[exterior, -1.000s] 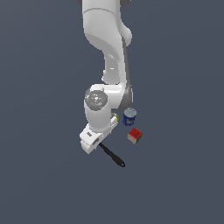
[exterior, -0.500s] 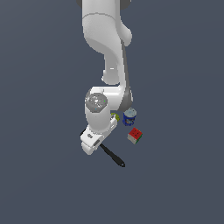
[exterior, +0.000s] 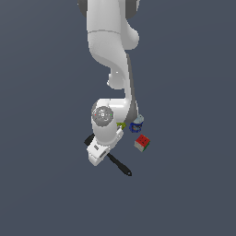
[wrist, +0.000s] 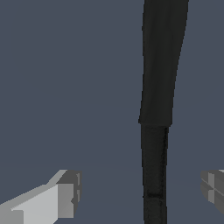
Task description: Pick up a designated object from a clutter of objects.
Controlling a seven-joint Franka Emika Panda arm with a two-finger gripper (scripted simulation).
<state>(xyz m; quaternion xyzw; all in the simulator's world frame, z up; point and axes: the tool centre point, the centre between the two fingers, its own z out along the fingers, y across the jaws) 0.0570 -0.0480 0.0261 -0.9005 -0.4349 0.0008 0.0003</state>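
Gripper [wrist: 140, 192]: we see its jaws spread wide, straddling the handle.
Spatula [wrist: 159, 87]: we see it lying untouched between them.

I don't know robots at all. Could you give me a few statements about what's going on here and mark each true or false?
1. The gripper is open, one finger on each side of the black spatula. True.
2. The spatula is already clamped and lifted. False: the fingers stand apart from its handle.
3. The red-green-white cube lies on the exterior view's right of the arm. True.
4. The blue can sits on top of the cube. False: they lie apart.
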